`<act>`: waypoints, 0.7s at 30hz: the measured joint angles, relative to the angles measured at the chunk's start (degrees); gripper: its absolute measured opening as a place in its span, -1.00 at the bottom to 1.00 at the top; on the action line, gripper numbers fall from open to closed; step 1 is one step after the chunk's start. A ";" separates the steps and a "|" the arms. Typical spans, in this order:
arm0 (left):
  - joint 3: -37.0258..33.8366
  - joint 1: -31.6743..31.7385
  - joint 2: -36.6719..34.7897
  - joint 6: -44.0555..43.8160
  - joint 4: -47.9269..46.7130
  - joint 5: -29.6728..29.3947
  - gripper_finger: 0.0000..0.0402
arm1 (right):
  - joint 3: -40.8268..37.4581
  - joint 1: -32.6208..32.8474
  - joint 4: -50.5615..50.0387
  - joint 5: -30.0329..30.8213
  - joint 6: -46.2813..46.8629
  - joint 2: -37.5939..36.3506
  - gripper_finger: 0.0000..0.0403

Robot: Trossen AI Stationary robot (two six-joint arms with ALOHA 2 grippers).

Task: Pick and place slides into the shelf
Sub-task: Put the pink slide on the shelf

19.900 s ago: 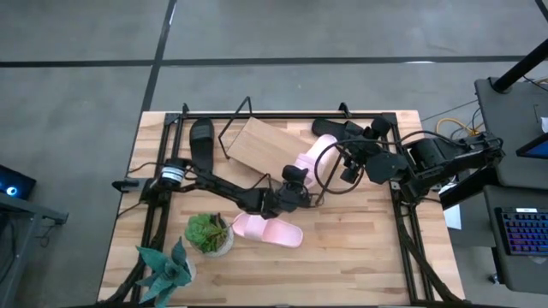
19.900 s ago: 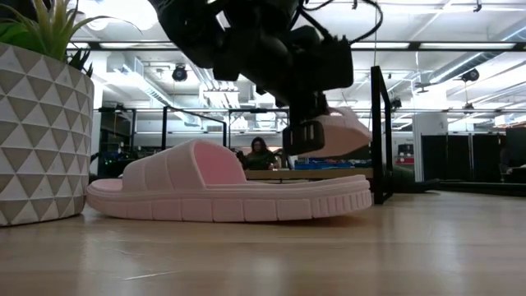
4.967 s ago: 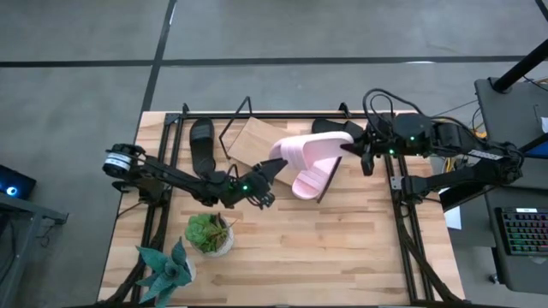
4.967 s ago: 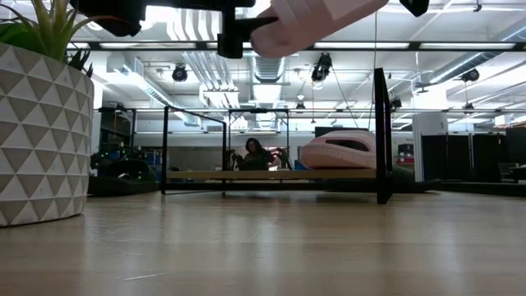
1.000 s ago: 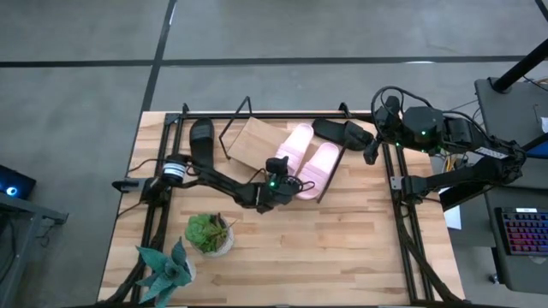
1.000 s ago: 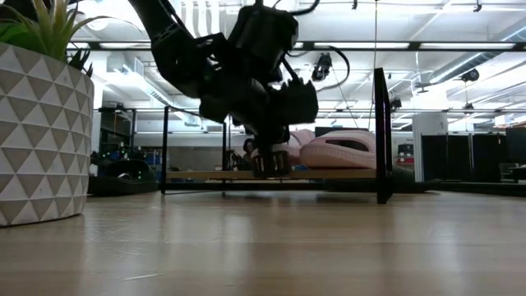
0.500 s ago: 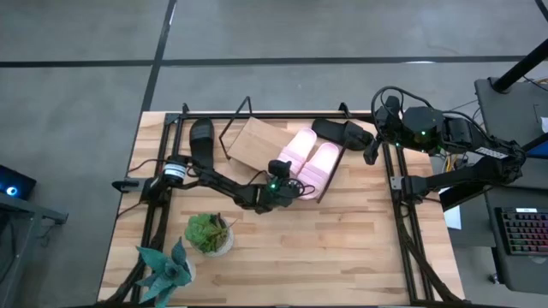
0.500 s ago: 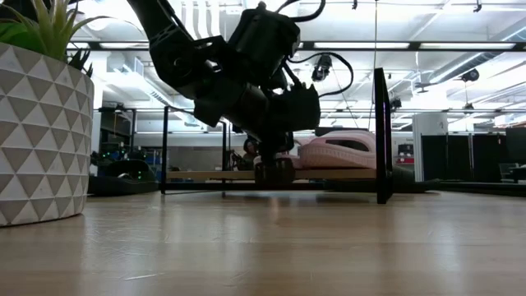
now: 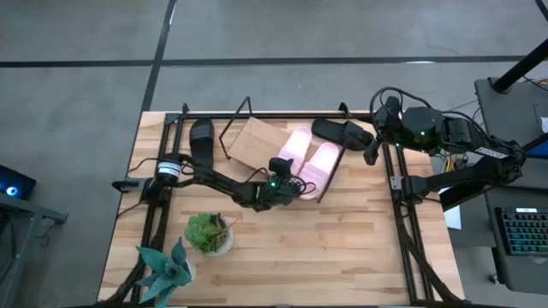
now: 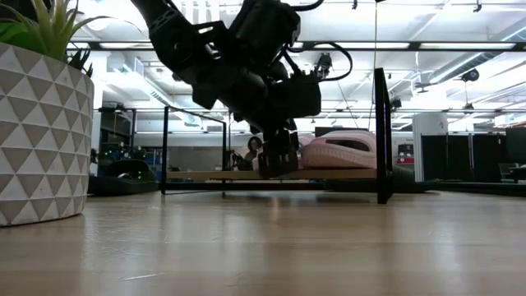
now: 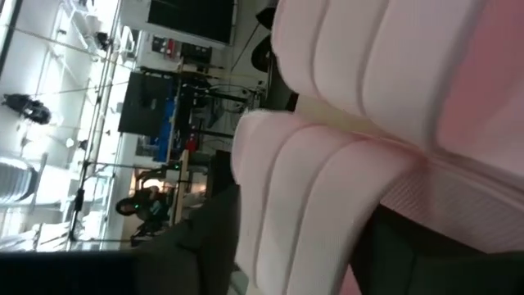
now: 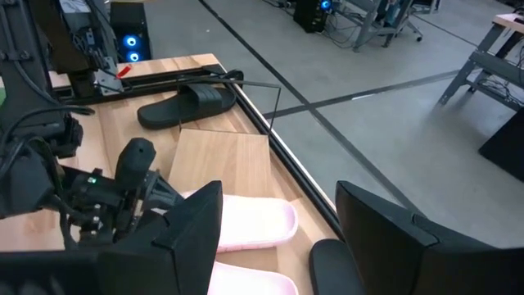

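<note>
Two pale pink slides point(image 9: 295, 147) point(image 9: 324, 162) lie side by side, soles down, on the light-wood shelf point(image 9: 250, 141). One black slide point(image 9: 201, 141) lies on the table left of the shelf. The other black slide point(image 9: 342, 133) lies at the shelf's far right. My left gripper point(image 9: 295, 182) is at the pink slides' near ends, open. In the left wrist view its dark fingers point(image 11: 205, 246) stand on either side of a pink strap point(image 11: 311, 197). My right gripper point(image 9: 370, 154) waits open at the table's far right, holding nothing. My left gripper has its fingers on either side of the pink slide's ribbed strap point(image 11: 270, 205), coming level from the table's near side. I cannot tell whether they touch it. The slide lies flat on the shelf.
A potted plant point(image 9: 210, 233) in a patterned pot point(image 10: 41, 131) and a spiky plant point(image 9: 167, 265) stand near the table's front left. The shelf's black wire frame point(image 10: 382, 136) rises at its ends. Bare tabletop lies in front of the shelf.
My left gripper has opened at the near end of the pink slide and come down a little. The pink slide stays lying on the shelf beside the other one.
</note>
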 joint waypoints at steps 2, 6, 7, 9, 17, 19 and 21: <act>-0.02 -0.04 -0.57 -0.43 -1.25 0.58 0.00 | -0.02 -0.01 -0.07 0.00 0.00 0.00 0.13; -0.05 -0.07 -1.69 -0.54 -3.80 2.18 0.11 | -0.02 -0.02 -0.15 0.00 0.01 0.00 0.13; -0.06 -0.09 -2.13 -0.59 -4.60 3.29 0.12 | -0.02 -0.02 -0.14 0.00 0.02 0.00 0.13; -0.13 -0.11 -3.21 -1.57 -6.79 5.93 0.13 | -0.02 -0.02 -0.20 0.00 0.02 0.00 0.13; -0.24 -0.10 -6.94 -4.06 -13.89 10.96 0.13 | -0.02 -0.02 -0.29 0.00 0.02 0.00 0.13; -0.24 -0.02 -7.05 -4.25 -13.77 11.26 0.13 | -0.02 -0.02 -0.28 0.00 0.02 0.00 0.13; -0.24 0.07 -7.05 -3.70 -13.87 11.51 0.13 | -0.02 -0.02 -0.27 0.00 0.03 0.00 0.13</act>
